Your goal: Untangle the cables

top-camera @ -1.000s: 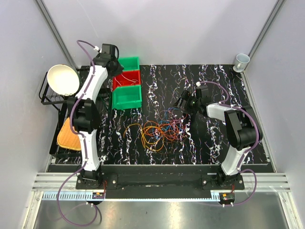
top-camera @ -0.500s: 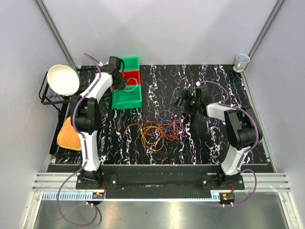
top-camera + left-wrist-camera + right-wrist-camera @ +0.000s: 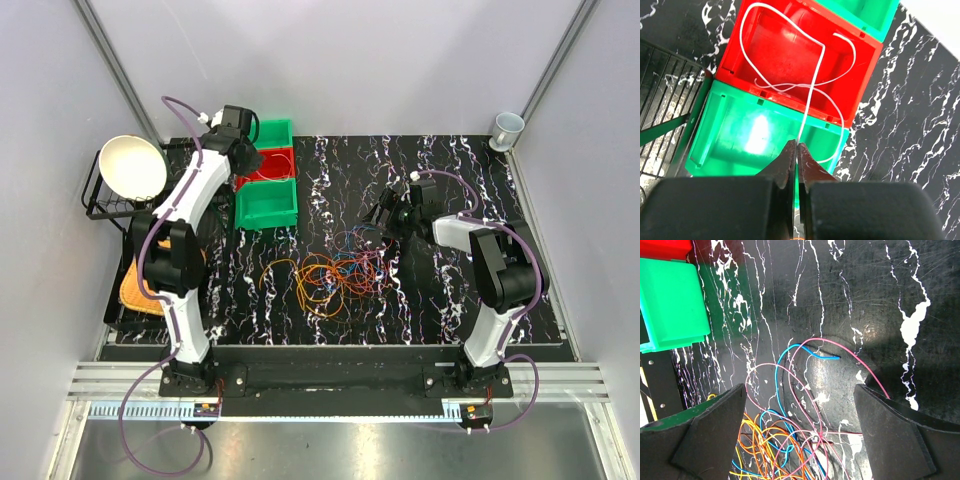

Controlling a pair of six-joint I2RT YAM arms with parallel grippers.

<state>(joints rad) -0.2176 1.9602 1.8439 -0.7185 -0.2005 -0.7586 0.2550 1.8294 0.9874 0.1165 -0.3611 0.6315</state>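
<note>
A tangle of thin cables (image 3: 335, 275) in orange, red, pink and blue lies mid-table. In the right wrist view a blue cable (image 3: 805, 347) and a pink loop (image 3: 790, 385) spread out from the orange bunch (image 3: 765, 450). My right gripper (image 3: 799, 390) hangs open just above them, at the tangle's far right edge (image 3: 385, 215), with nothing between its fingers. My left gripper (image 3: 796, 146) is shut on a white cable (image 3: 812, 95) above the bins. The cable loops down into the red bin (image 3: 735, 55) and trails over the near green bin (image 3: 720, 135).
Three bins stand in a row at the back left: green (image 3: 270, 132), red (image 3: 272, 165), green (image 3: 268, 205). A black rack with a white bowl (image 3: 132, 165) and an orange item (image 3: 140, 285) sits along the left edge. A cup (image 3: 507, 126) stands at the far right corner.
The left arm swung nearer over the bins, then back toward the far side, still holding the white cable. The right arm has not moved.
</note>
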